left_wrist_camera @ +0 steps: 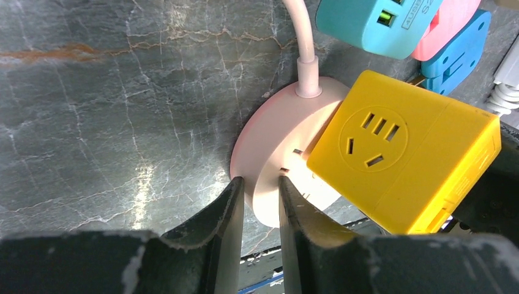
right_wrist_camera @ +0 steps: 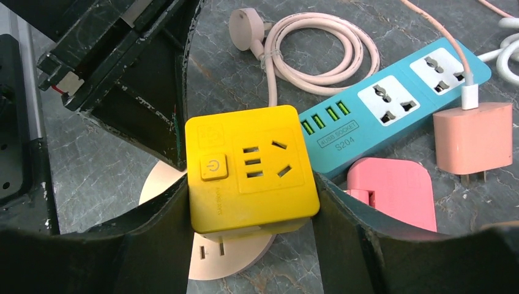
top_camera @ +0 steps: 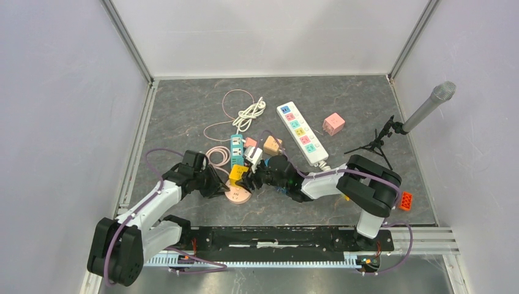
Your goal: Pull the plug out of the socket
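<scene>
Yellow plug cube (right_wrist_camera: 251, 168) sits on top of the pink round socket (left_wrist_camera: 269, 165), toward the near edge of the surface (top_camera: 183, 104), somewhat left of its middle. The right gripper (right_wrist_camera: 251, 202) is clamped on the cube, one finger against each side. The left gripper (left_wrist_camera: 260, 184) pinches the socket's rim between nearly closed fingers. A teal power strip (right_wrist_camera: 392, 104) lies just beyond the cube.

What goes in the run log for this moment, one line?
left jaws: pinching pink round socket rim | right jaws: clamped on yellow cube adapter | adapter: over socket, whether seated unclear
</scene>
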Controlling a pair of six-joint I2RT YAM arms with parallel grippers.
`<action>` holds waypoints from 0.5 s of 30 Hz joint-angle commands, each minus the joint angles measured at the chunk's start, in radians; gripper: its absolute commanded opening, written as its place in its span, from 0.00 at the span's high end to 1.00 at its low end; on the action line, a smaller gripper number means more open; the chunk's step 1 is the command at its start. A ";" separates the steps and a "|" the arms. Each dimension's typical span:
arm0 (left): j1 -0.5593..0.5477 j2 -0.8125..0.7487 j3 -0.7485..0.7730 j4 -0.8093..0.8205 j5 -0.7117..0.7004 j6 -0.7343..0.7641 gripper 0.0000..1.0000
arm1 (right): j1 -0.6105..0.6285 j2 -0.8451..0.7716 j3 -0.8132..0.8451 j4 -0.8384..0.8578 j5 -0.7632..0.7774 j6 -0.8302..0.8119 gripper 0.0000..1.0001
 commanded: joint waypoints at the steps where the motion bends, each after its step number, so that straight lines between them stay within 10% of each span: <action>1: -0.006 0.018 -0.035 -0.006 -0.038 -0.020 0.67 | 0.042 -0.054 0.037 0.218 -0.102 0.077 1.00; 15: -0.005 0.017 -0.030 -0.009 -0.036 -0.023 0.67 | 0.034 -0.068 0.063 0.214 -0.124 0.055 1.00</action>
